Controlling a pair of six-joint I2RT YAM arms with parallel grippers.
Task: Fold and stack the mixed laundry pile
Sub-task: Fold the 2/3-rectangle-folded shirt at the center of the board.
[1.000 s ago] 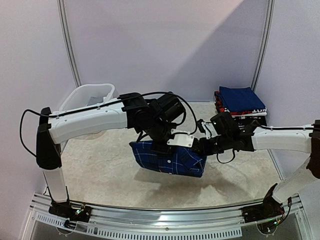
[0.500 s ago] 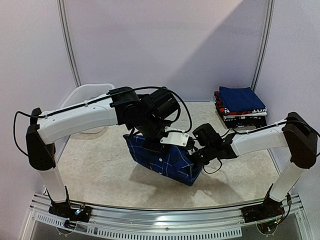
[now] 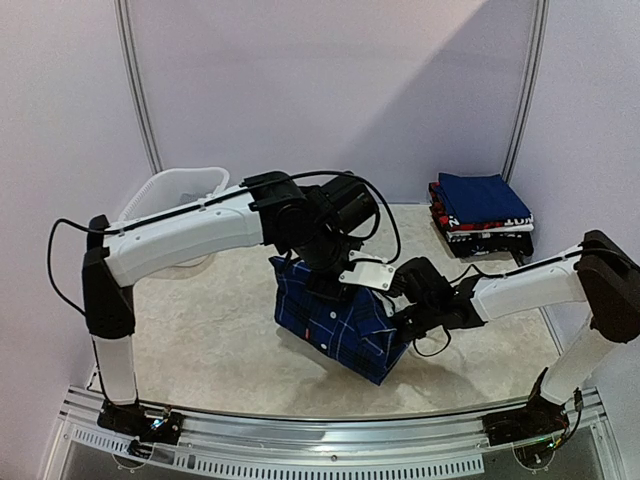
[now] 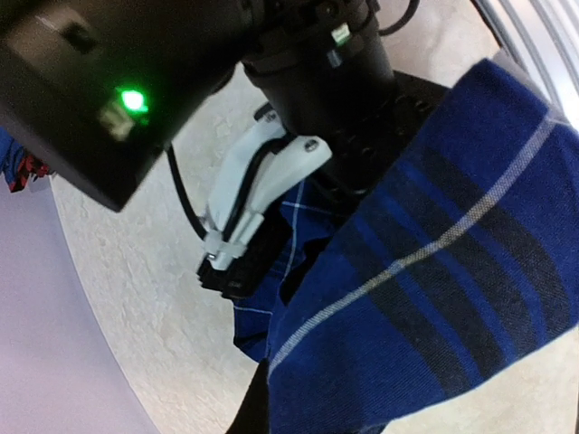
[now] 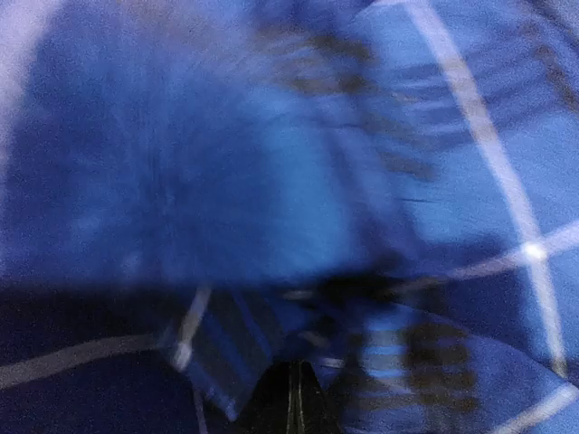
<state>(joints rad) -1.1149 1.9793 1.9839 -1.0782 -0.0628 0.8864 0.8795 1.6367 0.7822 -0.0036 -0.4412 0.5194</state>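
- Blue plaid cloth is what both of your tools hold: one plaid shirt (image 3: 335, 320), bunched and hanging clear of the surface (image 3: 200, 330), to the right of the basket (image 3: 180, 190) and nearer to you than it.
- Your left arm rises from its base, runs level past the front of the basket, then bends its wrist downward. The left tool (image 3: 322, 284) is closed on the shirt's upper edge.
- Your right arm stands up on the side far from the basket, elbow high. Its forearm slopes down towards the shirt, and the right tool (image 3: 404, 322) is clamped on the lower right corner.
- In the right wrist view, cloth fills the picture and the fingertips (image 5: 291, 402) sit pressed together at the bottom.
- Count: two arms, one shirt in the air, one white basket, and one stack (image 3: 482, 212) of folded garments far to the right of the basket by the back wall, dark blue on top. You cannot count its layers.
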